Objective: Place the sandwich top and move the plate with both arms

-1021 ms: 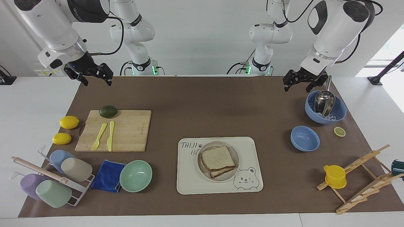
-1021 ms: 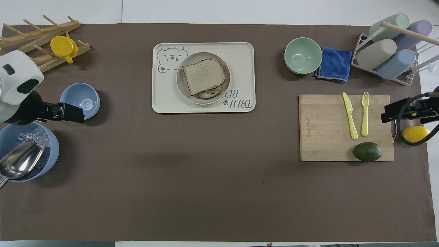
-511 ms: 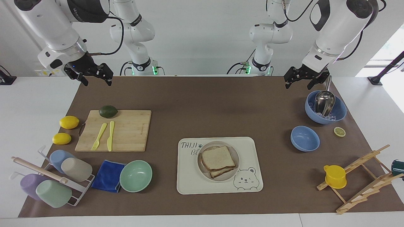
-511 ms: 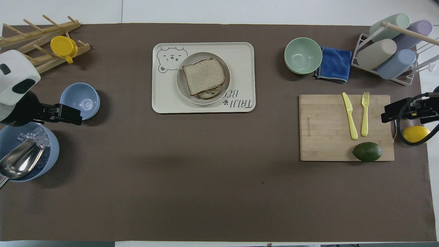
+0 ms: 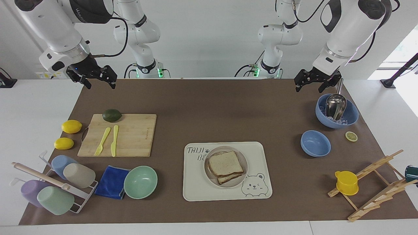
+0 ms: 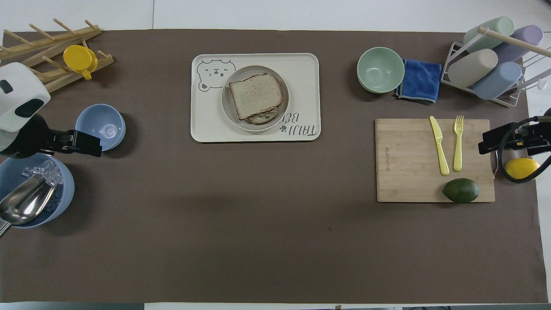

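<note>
The sandwich top (image 5: 226,162) is a plain slice of white bread lying on a second slice on the round cream plate (image 5: 209,174). The plate sits on the bear-print tray (image 5: 196,186). The overhead view shows the slice (image 6: 256,94), plate (image 6: 228,114) and tray (image 6: 206,127) too. My left gripper (image 5: 309,87) is open and empty, up in the air beside the ice bowl (image 5: 351,119); it also shows in the overhead view (image 6: 97,148). My right gripper (image 5: 101,85) is open and empty, up over the table's corner near the cutting board (image 5: 130,137); it also shows in the overhead view (image 6: 484,146).
The board holds an avocado (image 5: 112,115), a fork and a knife; two lemons (image 5: 71,126) lie beside it. A mint bowl (image 5: 140,182), blue cloth and cup rack (image 5: 52,186) stand toward the right arm's end. A blue bowl (image 5: 315,143), lemon slice and wooden rack with yellow cup (image 5: 346,182) stand toward the left arm's end.
My left gripper has risen a little and drawn back slightly toward its own end of the table. The right arm, the sandwich and the plate have not moved.
</note>
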